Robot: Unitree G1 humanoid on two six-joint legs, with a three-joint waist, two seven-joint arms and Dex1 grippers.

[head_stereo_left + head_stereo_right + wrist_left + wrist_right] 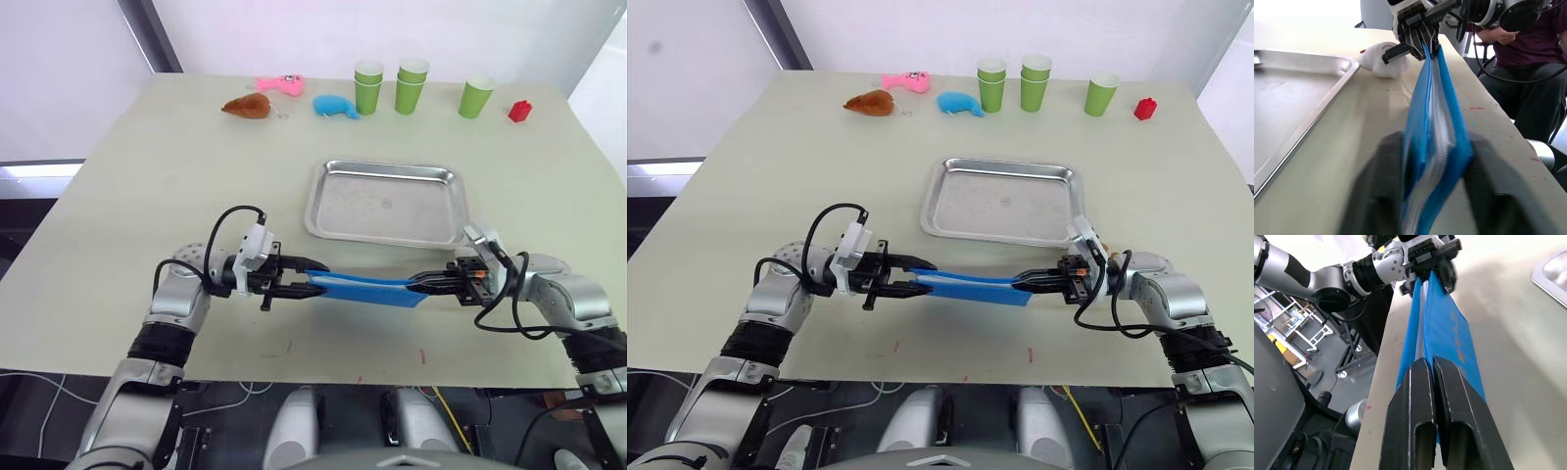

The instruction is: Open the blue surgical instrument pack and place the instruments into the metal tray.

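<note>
We held the flat blue fabric instrument pack (364,287) stretched between our two pincers near the front edge of the pale bench (147,186), just in front of the shallow shiny steel tray (384,202), with bare bench open to the left. Our left pincer (306,283) was closing on the pack's left end, its pale lining showing between the blue layers. Our right pincer (419,284) was clamped nearly shut on the right end. The tray was empty. Five green paper cups (412,86), plush toys (294,98) and a red block (519,111) lined the far edge.
</note>
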